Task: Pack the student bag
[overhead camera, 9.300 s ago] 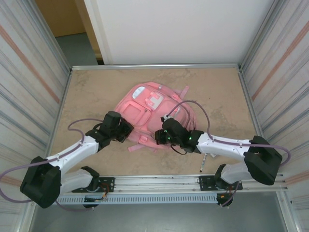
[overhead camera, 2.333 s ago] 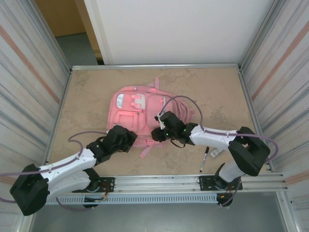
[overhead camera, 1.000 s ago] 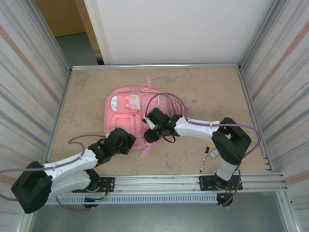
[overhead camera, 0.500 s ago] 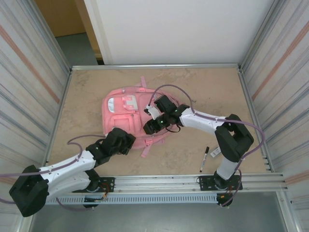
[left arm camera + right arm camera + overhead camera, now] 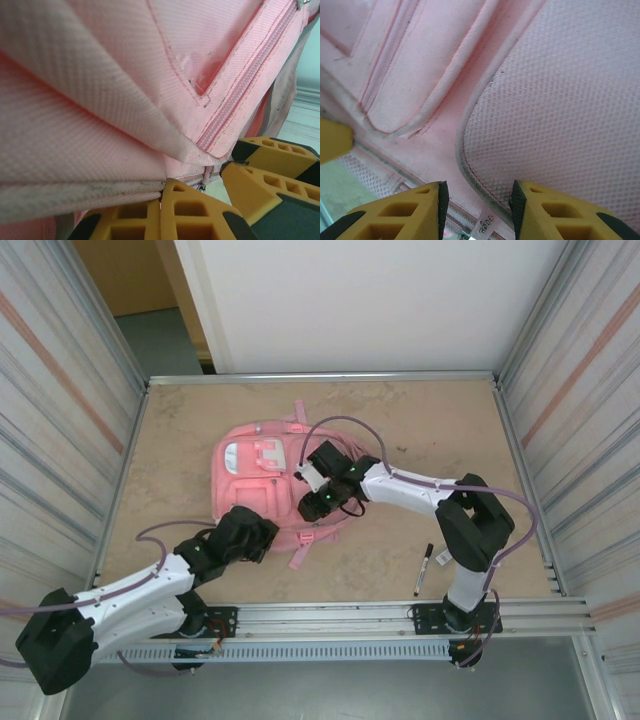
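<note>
The large pink fabric student bag point(image 5: 262, 480) lies flat on the beige table point(image 5: 430, 430), left of the middle. The left gripper point(image 5: 258, 530) pinches a fabric fold at its near edge; the right gripper point(image 5: 479, 192) stands half apart over its mesh panel, and I cannot tell if it grips

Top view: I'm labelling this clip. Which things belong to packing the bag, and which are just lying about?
In the job: student bag; left gripper, shut on its near edge; right gripper, astride a padded edge.
Lying about: marker on the table, untouched, perhaps to pack later.
</note>
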### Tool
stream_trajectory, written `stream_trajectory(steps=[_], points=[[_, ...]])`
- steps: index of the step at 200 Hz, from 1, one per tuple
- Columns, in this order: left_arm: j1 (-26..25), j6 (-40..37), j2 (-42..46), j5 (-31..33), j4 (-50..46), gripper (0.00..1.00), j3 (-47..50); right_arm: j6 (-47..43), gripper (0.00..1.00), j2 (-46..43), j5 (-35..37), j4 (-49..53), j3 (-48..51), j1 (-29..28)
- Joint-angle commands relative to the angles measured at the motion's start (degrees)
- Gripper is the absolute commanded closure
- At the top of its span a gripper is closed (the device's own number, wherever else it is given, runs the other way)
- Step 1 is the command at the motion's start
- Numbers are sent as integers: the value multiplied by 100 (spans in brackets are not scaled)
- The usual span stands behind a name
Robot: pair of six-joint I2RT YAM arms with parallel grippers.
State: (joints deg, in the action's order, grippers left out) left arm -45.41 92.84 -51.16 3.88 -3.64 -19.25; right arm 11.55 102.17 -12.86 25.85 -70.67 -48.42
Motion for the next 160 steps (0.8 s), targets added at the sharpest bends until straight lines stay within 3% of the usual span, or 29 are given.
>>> stream_trajectory(steps=[1, 38, 57, 80, 139, 160], points=[[-56, 14, 117, -100, -145, 100, 44, 1451, 60, -331, 1332, 642, 81, -147], [-56, 106, 54, -131, -82, 100, 66, 2668, 61, -1047, 1434, 426, 353, -357], [-56, 117, 22, -99, -170, 100, 32, 3042, 67, -1174, 1288, 229, 563, -421], [-37, 183, 19, -130, -83, 100, 53, 3143, 71, -1230, 908, -57, 834, -420], [197, 41, -23, -332, -221, 100, 1, 2965, 68, -792, 70, -702, 1000, -36], [219, 51, -53, -333, -222, 100, 0, 2956, 68, -572, 102, -754, 894, -9]])
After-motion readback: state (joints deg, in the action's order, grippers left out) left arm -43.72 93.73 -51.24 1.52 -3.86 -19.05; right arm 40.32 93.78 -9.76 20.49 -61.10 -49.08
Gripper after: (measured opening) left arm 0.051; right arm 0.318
